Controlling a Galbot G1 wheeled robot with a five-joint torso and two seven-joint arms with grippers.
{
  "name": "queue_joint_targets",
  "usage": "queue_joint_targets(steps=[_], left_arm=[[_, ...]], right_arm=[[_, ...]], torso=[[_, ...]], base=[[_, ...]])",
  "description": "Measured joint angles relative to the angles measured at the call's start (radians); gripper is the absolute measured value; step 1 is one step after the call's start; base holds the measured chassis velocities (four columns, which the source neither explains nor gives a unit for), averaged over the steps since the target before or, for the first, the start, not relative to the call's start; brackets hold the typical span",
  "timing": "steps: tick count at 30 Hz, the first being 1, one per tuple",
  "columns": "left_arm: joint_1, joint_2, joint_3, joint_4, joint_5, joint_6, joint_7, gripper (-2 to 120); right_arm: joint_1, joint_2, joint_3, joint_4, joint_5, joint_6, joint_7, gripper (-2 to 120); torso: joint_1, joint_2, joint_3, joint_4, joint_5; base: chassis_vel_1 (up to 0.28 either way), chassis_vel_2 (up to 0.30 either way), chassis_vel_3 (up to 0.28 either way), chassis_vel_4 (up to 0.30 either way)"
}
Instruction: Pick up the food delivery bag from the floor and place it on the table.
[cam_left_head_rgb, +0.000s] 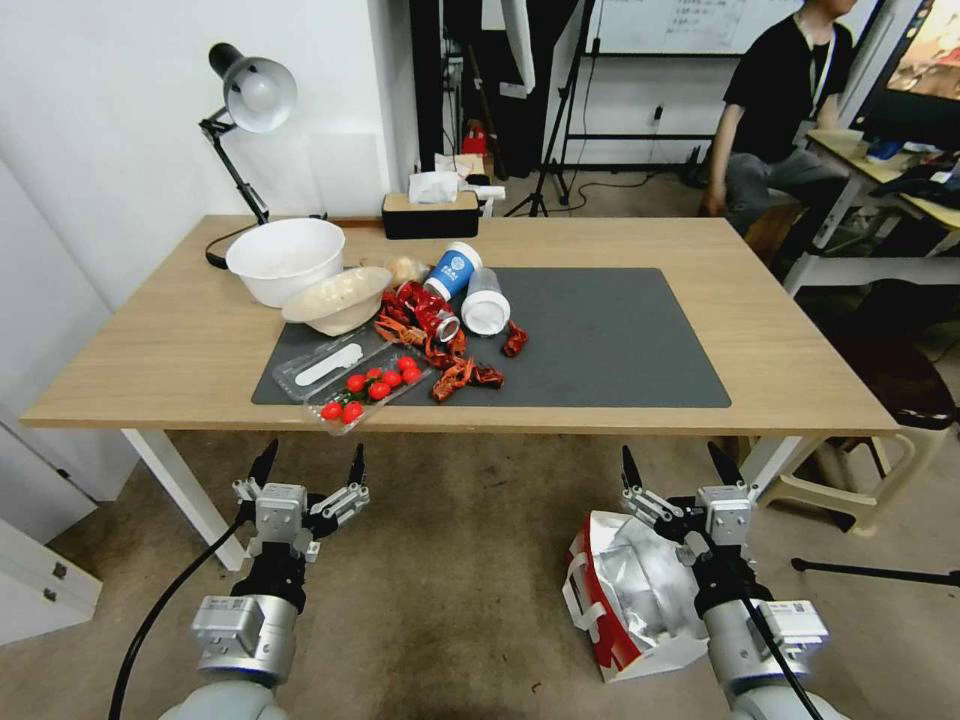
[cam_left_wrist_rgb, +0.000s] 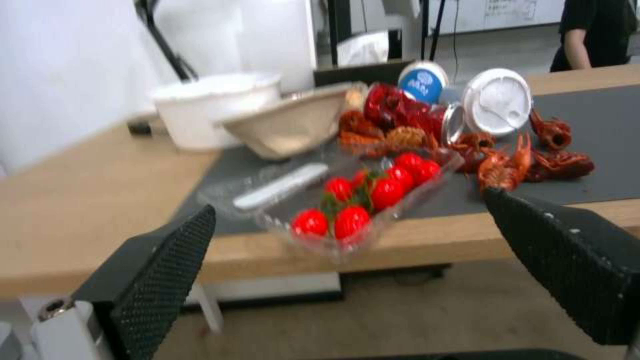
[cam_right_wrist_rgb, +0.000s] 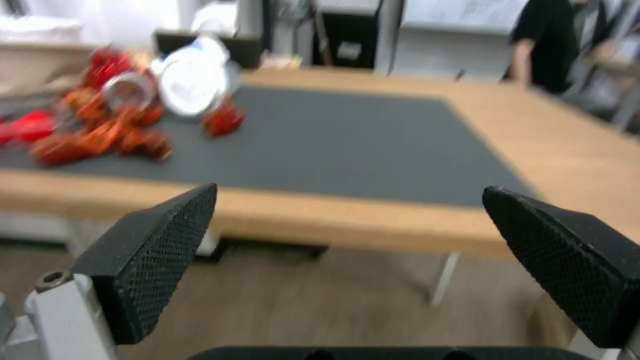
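Clutter covers the near-left part of the table: a white bowl, a tan paper bowl tipped against it, a clear tray of cherry tomatoes hanging slightly over the table's front edge, red crayfish shells, a crushed red can and two cups lying on their sides, one blue and one with a white lid. Most of it sits on the dark grey mat, whose right half is bare. A desk lamp and a black tissue box stand at the table's back edge.

The food delivery bag rests on the floor in front of the table, below its right half (the robot's right). It leans with its open mouth facing up and toward the robot, foil lining showing, a red side panel and a white handle facing left.

The right gripper hangs above the bag's far rim, fingers spread wide, holding nothing. The left gripper hangs before the table's left part, below the tomato tray, fingers likewise apart.
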Motion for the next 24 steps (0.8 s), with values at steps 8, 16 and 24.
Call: queue_joint_targets(steps=[8,16,24], left_arm=[[-0.002,0.027,0.004,-0.08,-0.251,0.261,-0.038,100],[0.016,0.042,0.023,-0.124,-0.392,0.327,-0.096,100],[0.024,0.044,0.022,-0.128,-0.437,0.299,-0.13,100]], right_arm=[[-0.062,0.085,0.05,0.107,-0.013,-0.16,-0.185,100],[-0.064,0.085,0.051,0.111,-0.005,-0.144,-0.181,100],[-0.062,0.084,0.05,0.111,-0.003,-0.139,-0.176,100]], torso=[[0.0,0.0,0.0,-0.0001,-0.0003],[0.0,0.0,0.0,-0.0001,0.0],[0.0,0.0,0.0,-0.0002,0.0]], base=[[0.0,0.0,0.0,0.0],[0.0,0.0,0.0,0.0],[0.0,0.0,0.0,0.0]])
